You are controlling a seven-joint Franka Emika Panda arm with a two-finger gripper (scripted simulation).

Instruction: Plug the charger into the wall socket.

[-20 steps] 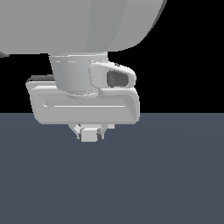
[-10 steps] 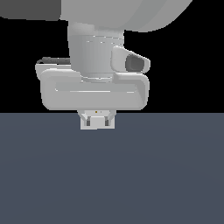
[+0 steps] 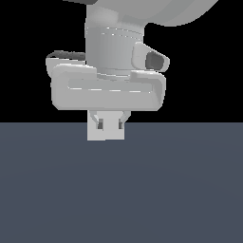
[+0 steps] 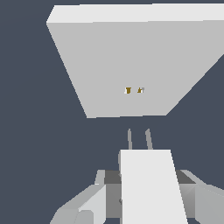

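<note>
Your gripper (image 4: 146, 197) is closed on the charger (image 4: 146, 183), a hard, light block. Hold its flat sides tight; its thin prongs face the wall socket (image 4: 131, 61).

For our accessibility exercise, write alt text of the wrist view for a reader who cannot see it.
A white charger, held in the gripper, points two thin prongs at a larger white wall socket with two small orange holes at its centre. The prongs stop short of the socket, over a dark grey floor.
</note>
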